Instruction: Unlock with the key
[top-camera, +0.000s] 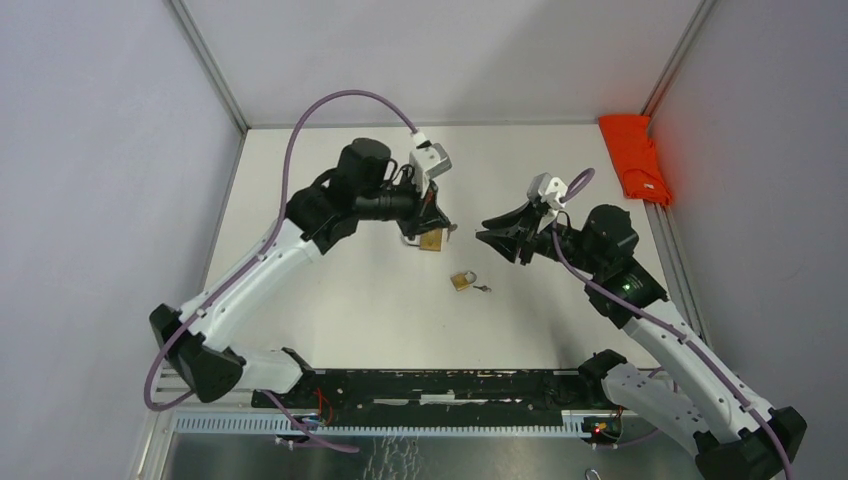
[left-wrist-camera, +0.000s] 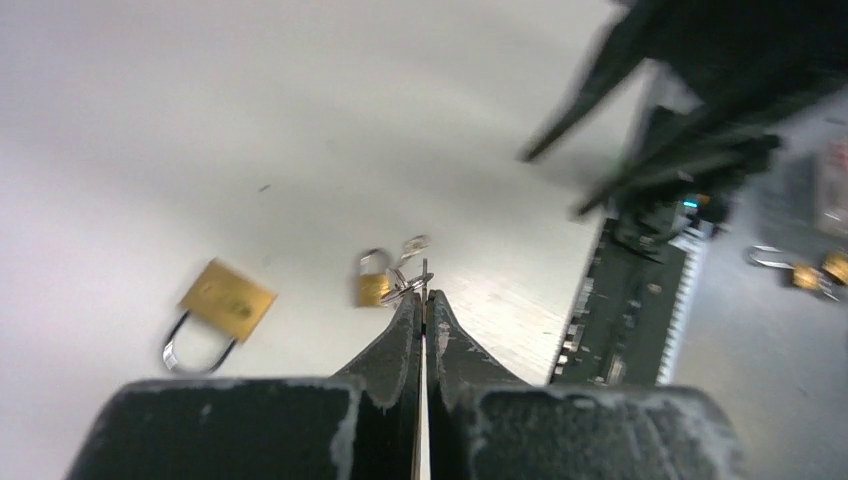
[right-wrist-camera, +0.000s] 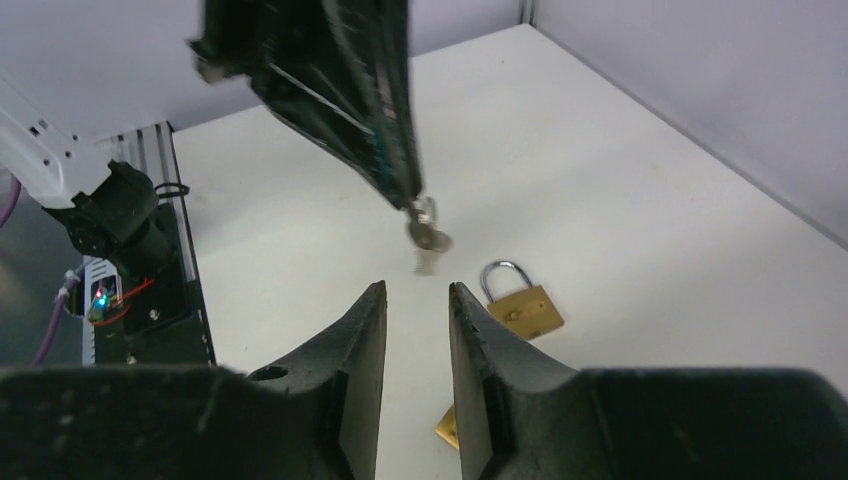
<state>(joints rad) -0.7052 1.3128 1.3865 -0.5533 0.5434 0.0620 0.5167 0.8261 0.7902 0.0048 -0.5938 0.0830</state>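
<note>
Right wrist view gives you the best look. Your left gripper (right-wrist-camera: 409, 193) points mostly sideways and a little down and is pinched tight on a small silver metal key (right-wrist-camera: 430, 238). The key hangs in the air over the white table (right-wrist-camera: 620, 170). Your right gripper (right-wrist-camera: 415, 305) is partly open and has nothing in it. It sits just beside the key, near it but not touching.

A big brass padlock with a silver loop (right-wrist-camera: 522, 308) lies flat on the table, near the spot under the key. A smaller brass padlock (left-wrist-camera: 373, 285) lies closer to the arm bases, with another little key (left-wrist-camera: 412, 245) beside it. I cannot tell which lock this key fits.

The key looks light, thin, hard and smooth, so I think it can slip or twist in the tips. Hold it by the wide flat head and leave the toothed end free.

The padlock looks hard, slick and heavy for its size. I think it will slide on the table if you push the key at it. Take it across the flat brass body. Leave free the end away from the loop, where the keyhole should be. Stay off the loop, because it has to pop up.
</note>
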